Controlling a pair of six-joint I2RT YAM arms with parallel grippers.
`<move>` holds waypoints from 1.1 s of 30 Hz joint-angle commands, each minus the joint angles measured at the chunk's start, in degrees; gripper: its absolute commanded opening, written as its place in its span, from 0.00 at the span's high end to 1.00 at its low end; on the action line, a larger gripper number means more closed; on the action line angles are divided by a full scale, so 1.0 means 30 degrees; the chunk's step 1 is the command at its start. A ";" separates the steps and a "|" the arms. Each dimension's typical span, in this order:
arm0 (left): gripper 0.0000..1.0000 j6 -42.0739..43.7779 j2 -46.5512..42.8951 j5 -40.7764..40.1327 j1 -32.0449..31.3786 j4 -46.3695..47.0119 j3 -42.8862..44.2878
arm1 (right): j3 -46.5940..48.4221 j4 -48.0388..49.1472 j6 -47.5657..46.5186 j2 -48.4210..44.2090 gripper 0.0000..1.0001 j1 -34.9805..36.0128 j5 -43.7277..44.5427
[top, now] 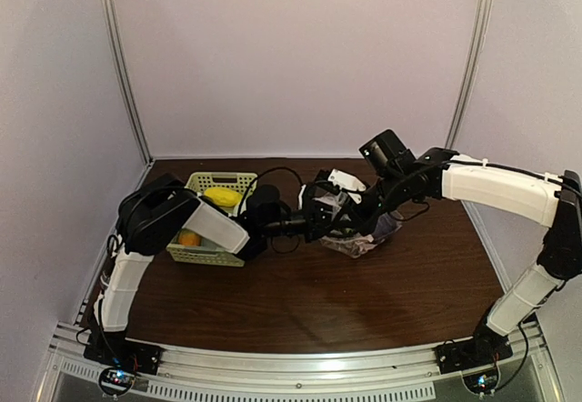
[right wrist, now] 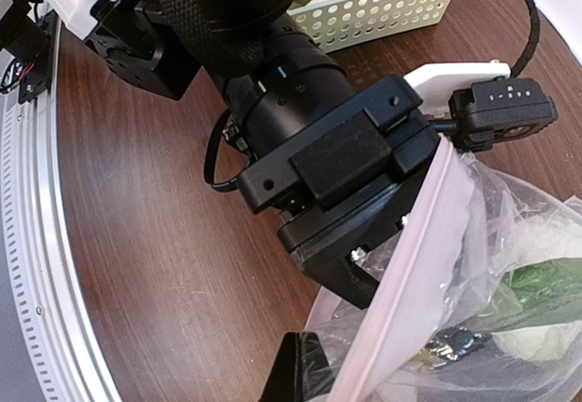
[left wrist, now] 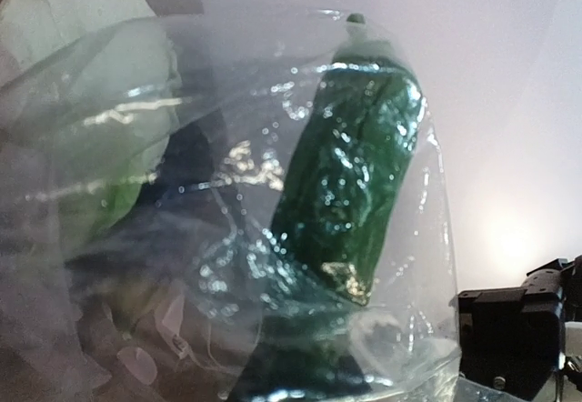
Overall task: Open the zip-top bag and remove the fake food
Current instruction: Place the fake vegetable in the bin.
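Observation:
The zip-top bag (top: 359,243) lies at the table's middle between both grippers, its pale zip strip (right wrist: 409,266) standing open. My left gripper (top: 332,216) reaches into the bag's mouth. Through the clear plastic (left wrist: 427,238) the left wrist view shows a dark green piece of fake food (left wrist: 355,175) standing straight out from the jaws, which look shut on it. A whitish-green piece (right wrist: 546,284) also lies inside. My right gripper (right wrist: 314,366) is shut on the bag's edge beside the strip.
A pale green lattice basket (top: 202,255) stands at the left, under the left arm. It holds a yellow piece (top: 223,196) and an orange one (top: 188,237). Brown table (right wrist: 164,238) stretches toward the metal rail at the near edge.

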 commanded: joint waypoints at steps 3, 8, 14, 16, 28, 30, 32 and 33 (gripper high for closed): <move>0.96 -0.1722 -0.0877 -0.0691 0.0599 0.0542 0.0986 | -0.0587 -0.0885 -0.0100 -0.0825 1.00 0.0174 0.0222; 0.96 -0.2338 -0.1279 0.0697 0.0577 0.0837 0.0927 | -0.0448 -0.0187 0.0485 -0.0797 1.00 -0.0125 0.2745; 0.97 0.1822 -0.3914 0.2388 0.0290 -0.4298 -0.1369 | 0.0088 0.0964 0.1322 -0.0994 1.00 -0.1779 0.3283; 0.97 0.4507 -0.4945 0.2625 0.0152 -0.7652 -0.1869 | 0.0260 0.1364 0.1309 -0.0864 1.00 -0.2174 0.3478; 0.96 1.3640 -0.8377 0.1084 -0.0745 -1.9916 -0.2660 | -0.0199 0.4165 0.2600 0.0252 1.00 -0.3488 0.2170; 0.96 1.4512 -0.8700 0.0448 -0.0803 -2.1567 -0.2786 | -0.0373 0.4306 0.2571 0.0109 1.00 -0.3487 0.2197; 0.97 1.5733 -0.8958 -0.0831 -0.0912 -2.3720 -0.2692 | -0.0614 0.4530 0.2510 -0.0182 1.00 -0.3481 0.2387; 0.97 1.6262 -0.9183 -0.1422 -0.1007 -2.4353 -0.2723 | -0.0767 0.4616 0.2437 -0.0324 1.00 -0.3473 0.2500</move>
